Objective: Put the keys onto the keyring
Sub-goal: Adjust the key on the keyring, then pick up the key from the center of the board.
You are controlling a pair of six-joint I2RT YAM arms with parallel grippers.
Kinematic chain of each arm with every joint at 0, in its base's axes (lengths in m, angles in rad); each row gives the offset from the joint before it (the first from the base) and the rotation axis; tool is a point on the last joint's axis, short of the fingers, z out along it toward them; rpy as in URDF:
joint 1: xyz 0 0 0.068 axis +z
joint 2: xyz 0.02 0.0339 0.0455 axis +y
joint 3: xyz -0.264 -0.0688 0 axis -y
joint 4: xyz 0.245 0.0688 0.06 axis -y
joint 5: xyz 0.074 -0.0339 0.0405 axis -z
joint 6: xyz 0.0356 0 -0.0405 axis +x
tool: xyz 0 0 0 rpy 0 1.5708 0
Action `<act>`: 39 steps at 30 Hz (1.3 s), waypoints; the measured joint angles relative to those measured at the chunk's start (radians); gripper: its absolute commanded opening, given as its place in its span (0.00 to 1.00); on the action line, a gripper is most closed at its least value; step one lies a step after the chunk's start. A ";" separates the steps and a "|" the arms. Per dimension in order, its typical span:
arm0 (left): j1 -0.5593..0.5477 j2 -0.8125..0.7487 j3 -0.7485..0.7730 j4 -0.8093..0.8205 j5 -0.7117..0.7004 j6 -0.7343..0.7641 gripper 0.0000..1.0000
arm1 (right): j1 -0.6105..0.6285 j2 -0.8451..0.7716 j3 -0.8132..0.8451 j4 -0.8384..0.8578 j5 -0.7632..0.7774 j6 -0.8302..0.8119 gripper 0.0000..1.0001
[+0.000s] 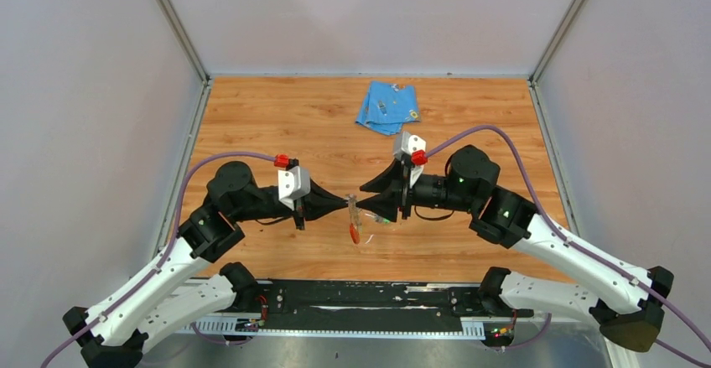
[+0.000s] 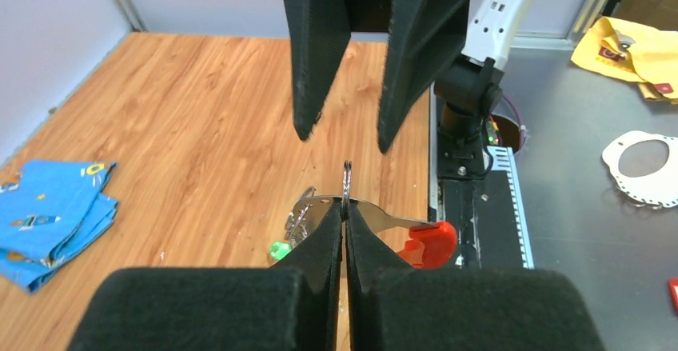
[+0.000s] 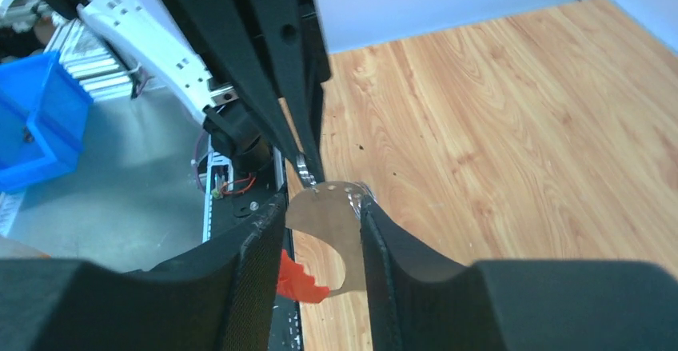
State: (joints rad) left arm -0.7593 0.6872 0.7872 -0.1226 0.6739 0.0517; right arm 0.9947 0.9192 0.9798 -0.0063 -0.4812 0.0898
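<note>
My left gripper [image 1: 346, 206] [image 2: 345, 207] is shut on a thin metal ring seen edge-on. The ring belongs to the keyring [image 2: 376, 211], a flat silvery plate with a red end [image 2: 430, 244], which hangs well above the table [image 1: 354, 227]. My right gripper [image 1: 364, 194] [image 3: 320, 201] faces the left one tip to tip with its jaws apart. The plate [image 3: 329, 235] shows in the gap beyond its fingers. The green-headed key [image 2: 278, 249] [image 1: 383, 220] lies by the plate with a bit of silver metal [image 2: 299, 217]. The yellow-headed key is not in view.
A folded blue cloth [image 1: 387, 106] lies at the back of the wooden table [image 1: 277, 125]. The black base rail [image 1: 369, 297] runs along the near edge. Grey walls close in the left, right and back sides.
</note>
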 measured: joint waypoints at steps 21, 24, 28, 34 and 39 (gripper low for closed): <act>0.344 0.167 0.203 -0.449 0.060 0.259 0.00 | -0.140 0.113 -0.430 -0.171 0.327 0.084 0.44; 0.397 0.173 0.230 -0.504 0.072 0.309 0.00 | -0.140 0.226 -0.421 -0.094 0.323 0.105 0.43; 0.404 0.133 0.208 -0.539 0.095 0.309 0.00 | -0.140 0.306 -0.425 -0.031 0.322 0.131 0.43; 0.404 0.033 0.118 -0.525 0.088 0.237 0.00 | -0.140 0.382 -0.445 0.098 0.337 0.178 0.47; 0.404 0.020 0.102 -0.527 0.023 0.208 0.00 | -0.140 0.457 -0.444 0.157 0.345 0.224 0.48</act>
State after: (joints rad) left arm -0.3557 0.7071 0.8894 -0.6495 0.6968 0.2592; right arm 0.8547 1.3758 0.5354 0.1509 -0.1364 0.3141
